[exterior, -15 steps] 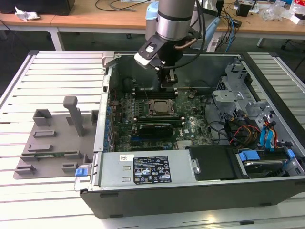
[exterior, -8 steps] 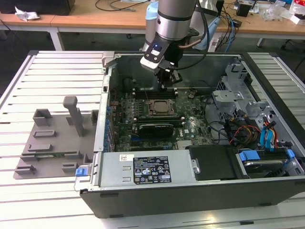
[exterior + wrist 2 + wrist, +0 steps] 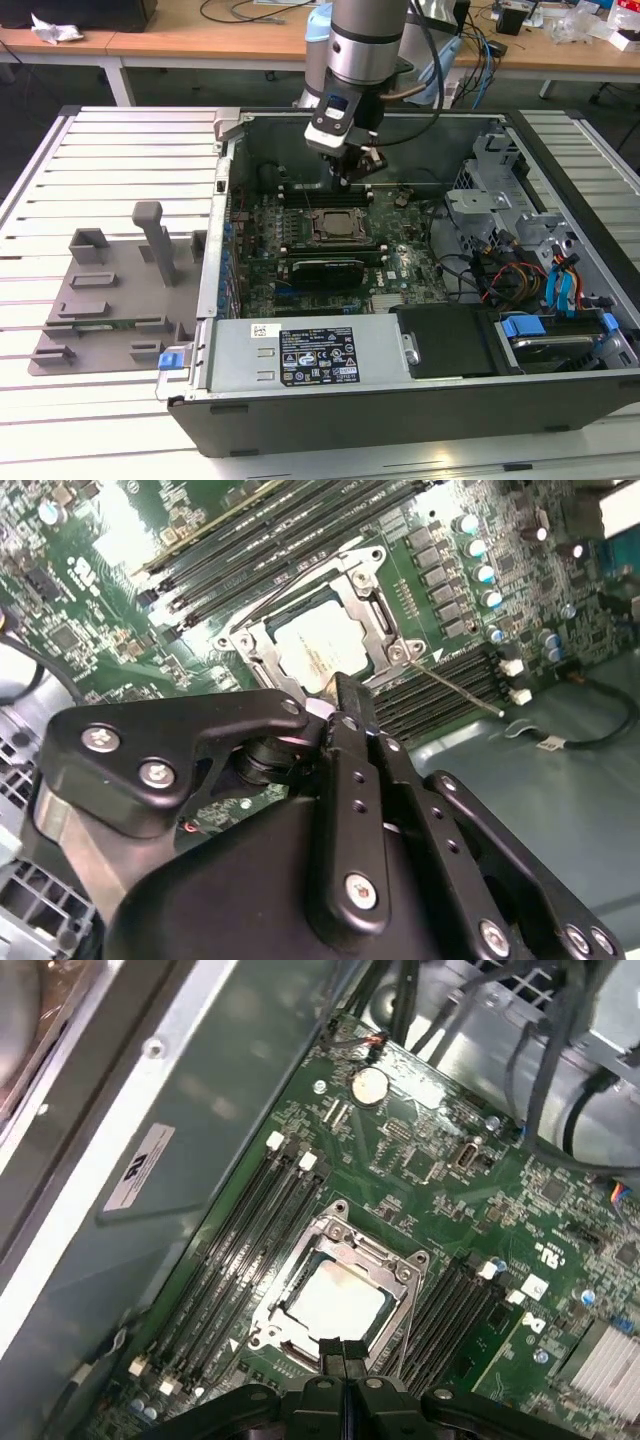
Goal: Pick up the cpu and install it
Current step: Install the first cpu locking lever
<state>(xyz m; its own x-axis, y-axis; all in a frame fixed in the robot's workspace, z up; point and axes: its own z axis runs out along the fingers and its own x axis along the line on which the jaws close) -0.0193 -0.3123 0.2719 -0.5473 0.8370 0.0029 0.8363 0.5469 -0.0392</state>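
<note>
We are hovering our black metal gripper [image 3: 342, 1358], its jaws pressed together and holding nothing, just above the small square silvery-topped cpu [image 3: 335, 1303], which is lying seated in the metal-rimmed socket frame [image 3: 340, 1295] on the green motherboard [image 3: 450, 1190], apparently already installed.

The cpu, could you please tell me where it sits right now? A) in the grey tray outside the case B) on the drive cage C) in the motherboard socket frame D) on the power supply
C: the cpu lies within the metal socket frame, with the gripper beside it.
</note>
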